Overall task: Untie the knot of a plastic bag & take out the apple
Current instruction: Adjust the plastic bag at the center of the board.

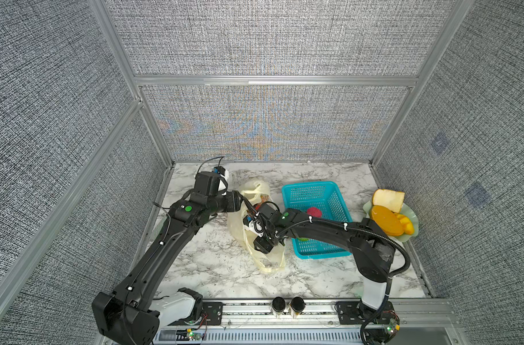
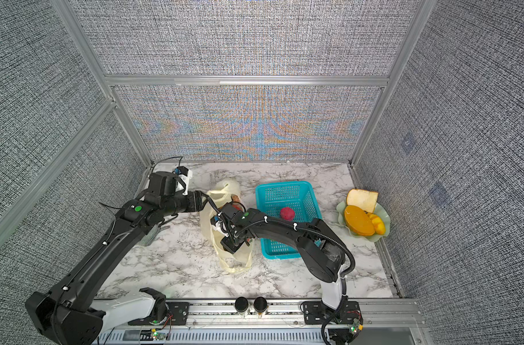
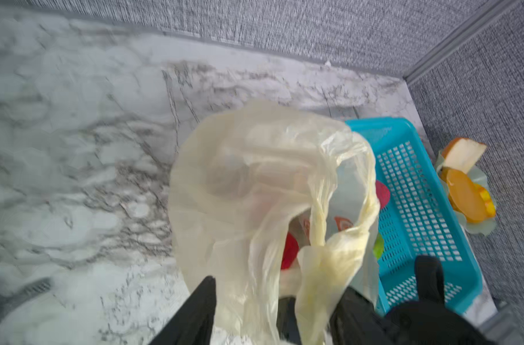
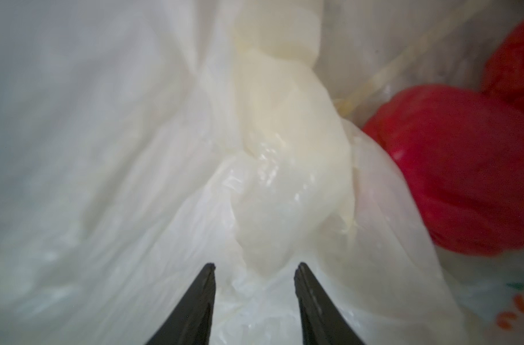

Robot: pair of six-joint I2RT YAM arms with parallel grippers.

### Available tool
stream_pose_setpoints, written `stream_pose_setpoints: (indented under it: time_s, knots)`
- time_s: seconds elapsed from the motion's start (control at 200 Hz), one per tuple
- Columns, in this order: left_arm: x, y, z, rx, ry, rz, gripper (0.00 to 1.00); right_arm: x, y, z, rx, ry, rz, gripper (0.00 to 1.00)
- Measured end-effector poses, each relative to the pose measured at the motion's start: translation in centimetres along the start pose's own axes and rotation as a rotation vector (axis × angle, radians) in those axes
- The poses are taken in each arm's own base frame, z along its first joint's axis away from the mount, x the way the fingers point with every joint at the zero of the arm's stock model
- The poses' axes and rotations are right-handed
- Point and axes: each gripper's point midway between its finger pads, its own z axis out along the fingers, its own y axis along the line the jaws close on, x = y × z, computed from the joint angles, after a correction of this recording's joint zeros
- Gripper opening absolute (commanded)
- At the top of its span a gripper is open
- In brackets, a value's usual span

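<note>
Right wrist view: the right claw (image 4: 254, 266) is open, its two tips apart and close against the bag (image 4: 105, 179). A thick twisted strip (image 4: 284, 149) of bag film ends between the tips; contact cannot be confirmed. The red apple (image 4: 463, 179) lies inside the bag, beside that strip.

Left wrist view: the left claw (image 3: 277, 288) is also open. A handle strip (image 3: 317, 268) hangs between its fingers (image 3: 201, 310); whether it is pinched cannot be told.

In both top views the bag (image 1: 236, 227) (image 2: 208, 221) lies on the tabletop (image 1: 210, 268), just beside the basket (image 1: 310, 185), with both arms reaching over it. Whether a knot remains cannot be told.
</note>
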Motion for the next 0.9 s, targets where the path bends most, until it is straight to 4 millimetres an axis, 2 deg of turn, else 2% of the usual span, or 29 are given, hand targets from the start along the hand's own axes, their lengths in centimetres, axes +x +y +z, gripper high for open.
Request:
stream_pose_setpoints:
  time_s: [0.06, 0.15, 0.29, 0.445, 0.545, 0.665, 0.77, 0.896]
  knots:
    - [2.0, 0.4, -0.2, 0.011, 0.033, -0.044, 0.62, 0.3, -0.4, -0.1, 0.018, 0.001, 0.003, 0.46]
    - [4.0, 0.7, -0.6, 0.033, 0.042, -0.095, 0.61, 0.9, -0.7, -0.7, 0.029, -0.008, 0.015, 0.47]
    - [5.0, 0.6, -0.7, 0.07, 0.037, -0.151, 0.62, 0.2, -0.6, -3.3, -0.006, -0.095, 0.043, 0.48]
    - [4.2, 0.2, 0.0, 0.088, 0.014, -0.181, 0.62, -1.0, -0.4, -5.9, -0.013, -0.202, 0.049, 0.48]
    - [3.4, -0.2, 1.2, 0.09, 0.023, -0.181, 0.62, -1.0, -1.9, -7.1, 0.007, -0.25, 0.108, 0.48]
    - [2.6, -0.7, 2.9, 0.08, 0.044, -0.164, 0.62, -1.7, -4.3, -7.3, 0.041, -0.272, 0.19, 0.48]
    - [2.1, -1.0, 4.3, 0.051, 0.059, -0.128, 0.62, -3.5, -5.6, -7.3, 0.051, -0.29, 0.229, 0.48]
    - [1.6, -1.8, 4.8, 0.034, 0.066, -0.072, 0.62, -5.5, -6.8, -7.2, 0.056, -0.314, 0.265, 0.48]
